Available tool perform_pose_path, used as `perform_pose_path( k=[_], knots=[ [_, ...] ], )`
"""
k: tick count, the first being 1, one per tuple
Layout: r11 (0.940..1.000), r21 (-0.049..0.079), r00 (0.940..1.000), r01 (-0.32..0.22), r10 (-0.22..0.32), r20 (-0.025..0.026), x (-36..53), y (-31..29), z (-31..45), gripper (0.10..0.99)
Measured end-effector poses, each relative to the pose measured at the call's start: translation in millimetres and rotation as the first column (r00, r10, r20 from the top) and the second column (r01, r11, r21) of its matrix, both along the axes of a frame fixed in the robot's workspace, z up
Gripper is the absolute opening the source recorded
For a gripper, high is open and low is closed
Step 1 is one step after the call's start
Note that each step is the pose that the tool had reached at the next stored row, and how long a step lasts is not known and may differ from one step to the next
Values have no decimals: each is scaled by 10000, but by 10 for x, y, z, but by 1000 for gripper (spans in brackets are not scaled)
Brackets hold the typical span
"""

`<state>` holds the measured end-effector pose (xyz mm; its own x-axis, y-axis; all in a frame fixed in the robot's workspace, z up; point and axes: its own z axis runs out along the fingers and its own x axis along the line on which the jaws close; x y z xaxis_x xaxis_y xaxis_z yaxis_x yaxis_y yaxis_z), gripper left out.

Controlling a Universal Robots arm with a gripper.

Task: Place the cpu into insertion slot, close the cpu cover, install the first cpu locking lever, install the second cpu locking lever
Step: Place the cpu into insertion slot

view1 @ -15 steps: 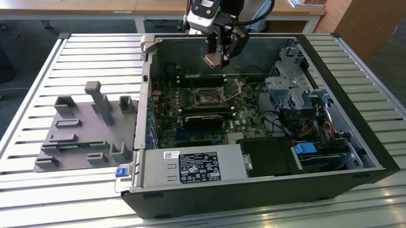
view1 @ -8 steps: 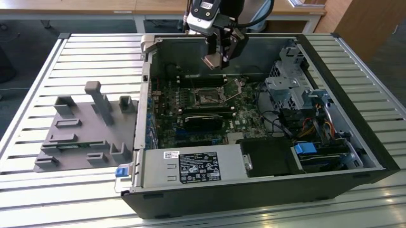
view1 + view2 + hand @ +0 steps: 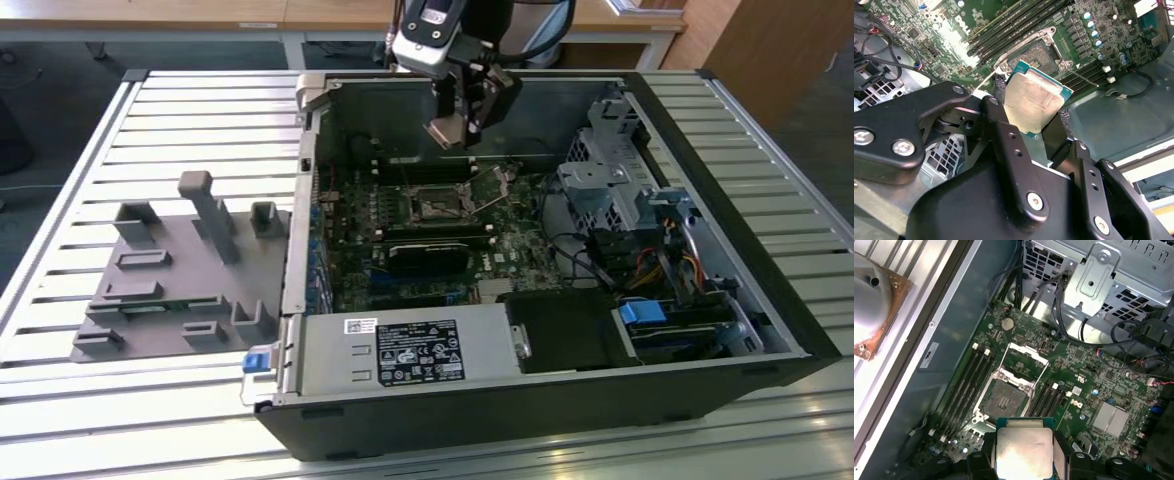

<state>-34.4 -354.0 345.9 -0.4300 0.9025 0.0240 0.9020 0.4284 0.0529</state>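
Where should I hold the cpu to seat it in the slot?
By two opposite edges, coming from the metal-top side, as the tool holds the cpu now: it is flat and thin, so the other face is left free for the slot.

The arm's wrist [image 3: 438,30] stands at the far side of the scene, near the centre of the exterior view, and points downward. The gripper [image 3: 454,135] hangs directly beneath it, fingers directed down. In the second wrist view, the two black fingers [image 3: 1004,135] are closed against opposite edges of the cpu [image 3: 1036,100], holding it aloft between them.
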Motion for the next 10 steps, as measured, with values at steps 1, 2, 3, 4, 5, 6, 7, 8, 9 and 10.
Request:
perform_pose_path(
  k=[1,2,3,4,5,6,7,8,9,10],
  knots=[
    [10000,-2,10000,4,-4,1,0,0,-3,541],
    [10000,0,10000,8,-8,1,0,0,-8,541],
    [10000,0,10000,12,-12,1,0,0,-14,541],
    [10000,-1,10000,19,-19,0,0,0,-25,541],
    [10000,-3,10000,33,-33,-4,0,1,-35,541],
    [10000,-5,10000,44,-44,-4,0,2,-44,541],
    [10000,-8,10000,49,-49,-5,0,3,-51,541],
    [10000,-9,10000,59,-59,-5,0,5,-59,541],
    [10000,-9,10000,82,-82,-6,0,5,-67,541],
    [9999,-13,9999,126,-126,-7,-1,8,-76,541]
  ],
)
